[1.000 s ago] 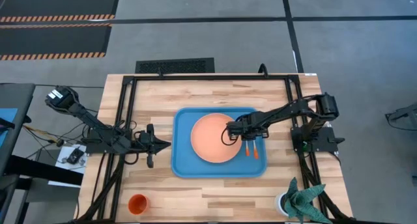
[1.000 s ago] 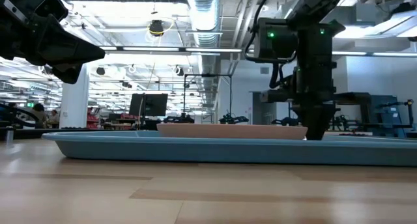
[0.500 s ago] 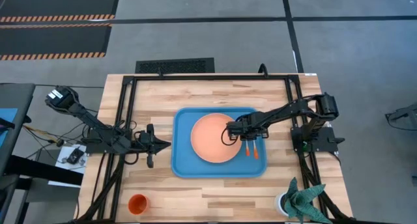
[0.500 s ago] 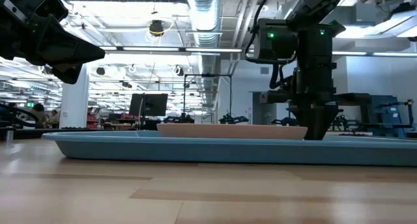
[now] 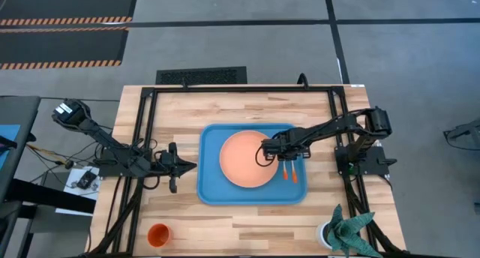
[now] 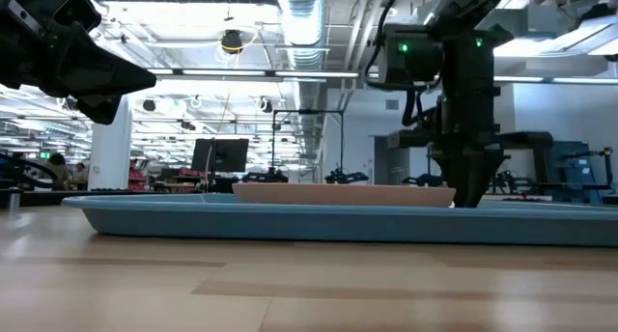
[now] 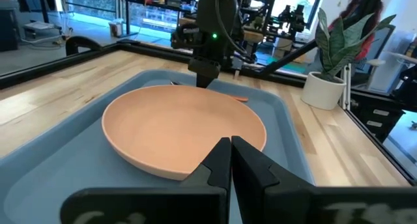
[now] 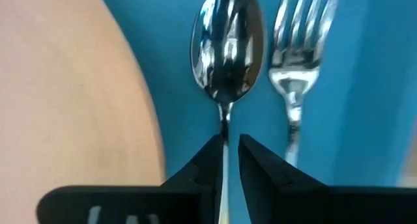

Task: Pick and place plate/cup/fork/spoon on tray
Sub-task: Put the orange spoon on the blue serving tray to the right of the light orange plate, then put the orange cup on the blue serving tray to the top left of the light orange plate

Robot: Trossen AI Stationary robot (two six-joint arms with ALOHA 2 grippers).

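The blue tray (image 5: 211, 189) lies mid-table with the salmon plate (image 5: 244, 159) resting flat in it. The spoon (image 8: 228, 45) and the fork (image 8: 301, 48) lie side by side on the tray floor right of the plate, their orange handles (image 5: 289, 175) toward the near edge. My right gripper (image 8: 229, 146) is low over the tray, pointing down. It is open by a narrow gap, with one finger on either side of the spoon's neck. My left gripper (image 5: 192, 166) is shut and empty at the tray's left rim. The orange cup (image 5: 158, 233) stands on the table at the near left. My right gripper has its fingers (image 8: 210, 160) on either side of the spoon's thin neck (image 8: 225, 129), from above and across it. Blue tray shows between the neck and one finger. I cannot tell whether the other finger touches it. The spoon lies flat on the tray.
A potted plant (image 5: 346, 232) stands at the table's near right corner. A black frame (image 5: 150, 130) runs around the work area. Bare wood lies in front of the tray and between the tray and the cup.
In the low view my right gripper's fingers have spread a little where it stands on the tray. The spoon, fork, plate and tray have kept their places.
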